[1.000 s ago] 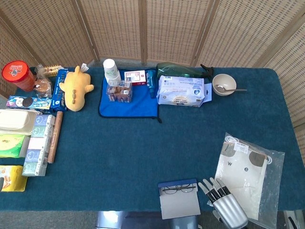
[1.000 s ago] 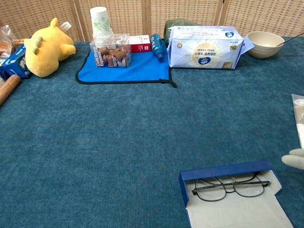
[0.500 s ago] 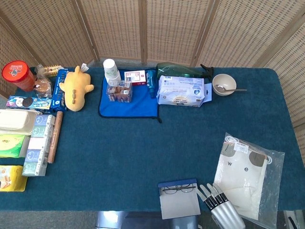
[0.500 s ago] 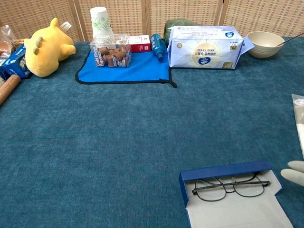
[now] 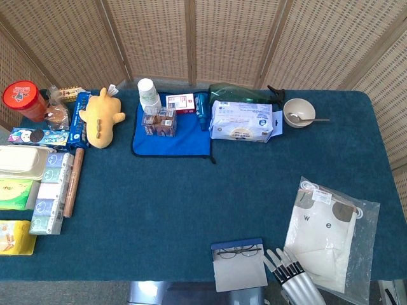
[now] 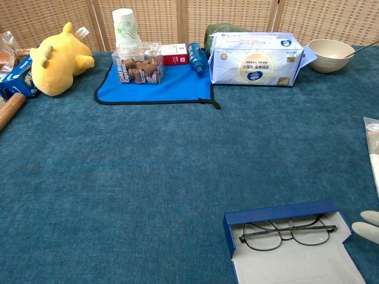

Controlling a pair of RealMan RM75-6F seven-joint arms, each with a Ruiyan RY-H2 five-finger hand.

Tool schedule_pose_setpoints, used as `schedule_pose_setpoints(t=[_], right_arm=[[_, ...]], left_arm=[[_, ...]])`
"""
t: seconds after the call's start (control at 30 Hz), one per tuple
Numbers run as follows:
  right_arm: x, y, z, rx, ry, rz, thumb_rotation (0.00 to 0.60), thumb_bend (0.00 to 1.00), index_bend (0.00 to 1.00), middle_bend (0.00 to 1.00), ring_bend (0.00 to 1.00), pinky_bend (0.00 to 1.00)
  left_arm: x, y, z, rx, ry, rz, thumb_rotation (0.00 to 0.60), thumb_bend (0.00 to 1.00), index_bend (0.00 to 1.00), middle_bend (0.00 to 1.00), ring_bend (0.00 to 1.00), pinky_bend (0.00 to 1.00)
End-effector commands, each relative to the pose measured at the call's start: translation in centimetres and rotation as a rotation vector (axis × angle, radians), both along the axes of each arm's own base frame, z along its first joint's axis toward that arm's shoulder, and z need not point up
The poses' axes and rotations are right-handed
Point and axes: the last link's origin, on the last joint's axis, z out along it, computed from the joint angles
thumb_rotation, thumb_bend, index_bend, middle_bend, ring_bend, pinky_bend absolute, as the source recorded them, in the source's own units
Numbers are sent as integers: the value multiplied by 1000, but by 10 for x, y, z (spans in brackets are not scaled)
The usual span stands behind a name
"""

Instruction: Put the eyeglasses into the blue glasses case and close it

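I read "w" and "e" on the white item inside the clear bag [image 5: 327, 238] at the table's right edge. Print on the white tissue pack [image 6: 256, 59] and the clear box [image 6: 140, 68] is too small for me to read.

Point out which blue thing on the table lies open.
The blue glasses case near the front edge: its lid is folded back, black-framed eyeglasses inside, unlike the flat blue cloth mat.

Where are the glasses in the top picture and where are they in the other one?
Head view: the eyeglasses lie near the bottom edge, right of centre, inside the open blue glasses case.
Chest view: the eyeglasses lie at the lower right, inside the same case.
Shared landmark: the right hand sits just right of the case; in the chest view only its fingertips show at the right edge.
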Motion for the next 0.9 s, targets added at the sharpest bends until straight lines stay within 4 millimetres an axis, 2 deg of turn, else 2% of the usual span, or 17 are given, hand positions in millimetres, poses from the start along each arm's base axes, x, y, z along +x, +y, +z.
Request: schedule_pose_setpoints(t=[0.03, 0.5, 0.9], right_arm=[[-1, 1, -5, -19, -28, 10, 600, 144, 0, 57, 0, 57], [-6, 3, -16, -24, -81, 8, 600, 144, 0, 56, 0, 53], [2, -3, -31, -5, -156, 33, 600, 143, 0, 56, 0, 53]], left_arm=[[0, -2, 0, 3, -1, -6, 600, 289, 119, 96, 0, 0], [0, -13, 4, 21, 7, -14, 600, 289, 119, 97, 0, 0], [-2, -19, 8, 34, 11, -10, 600, 289, 119, 98, 0, 0]])
